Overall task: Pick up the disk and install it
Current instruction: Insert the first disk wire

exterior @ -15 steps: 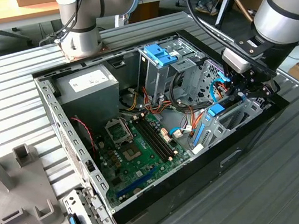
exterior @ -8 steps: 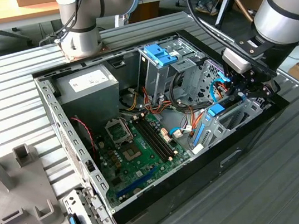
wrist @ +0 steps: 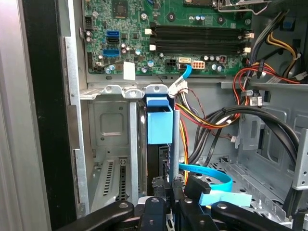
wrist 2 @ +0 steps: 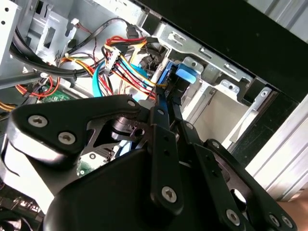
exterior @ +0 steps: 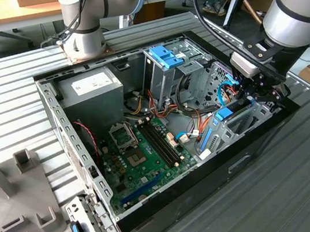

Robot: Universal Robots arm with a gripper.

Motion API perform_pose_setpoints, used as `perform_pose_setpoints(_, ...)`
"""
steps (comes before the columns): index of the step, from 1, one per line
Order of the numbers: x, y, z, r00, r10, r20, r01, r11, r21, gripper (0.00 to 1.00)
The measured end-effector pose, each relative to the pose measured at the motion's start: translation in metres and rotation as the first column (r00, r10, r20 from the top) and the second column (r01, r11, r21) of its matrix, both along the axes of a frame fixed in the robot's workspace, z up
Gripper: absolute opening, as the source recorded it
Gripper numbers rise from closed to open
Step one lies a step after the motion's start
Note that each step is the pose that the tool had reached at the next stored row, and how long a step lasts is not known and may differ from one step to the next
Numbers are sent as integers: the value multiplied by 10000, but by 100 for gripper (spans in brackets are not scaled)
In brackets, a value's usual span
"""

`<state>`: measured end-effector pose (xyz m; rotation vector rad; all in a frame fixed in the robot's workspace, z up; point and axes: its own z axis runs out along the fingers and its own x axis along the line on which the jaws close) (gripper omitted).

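Tool [wrist: 166, 190] clamped on the disk [wrist: 159, 126], upright inside the silver bay [wrist: 108, 120].

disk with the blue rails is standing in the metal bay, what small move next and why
Probably a short push deeper along the slot. In the first wrist view the black disk with blue plastic rails stands edge-on in the silver metal drive bay, its blue tab apparently proud of the frame, with the gripper closed on its near edge.

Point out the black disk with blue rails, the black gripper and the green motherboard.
Black disk with blue rails [wrist: 159, 126]: first wrist view, on its blue end tab.
Black gripper [wrist: 168, 185]: first wrist view, between its fingertips.
Green motherboard [exterior: 137, 153]: exterior view, on bare board.
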<state>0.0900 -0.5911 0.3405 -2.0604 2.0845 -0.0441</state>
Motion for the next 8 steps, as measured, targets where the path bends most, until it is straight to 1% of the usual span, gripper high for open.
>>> perform_pose_setpoints(8,0,0,1,10000,0,0,0,10000,4,17)
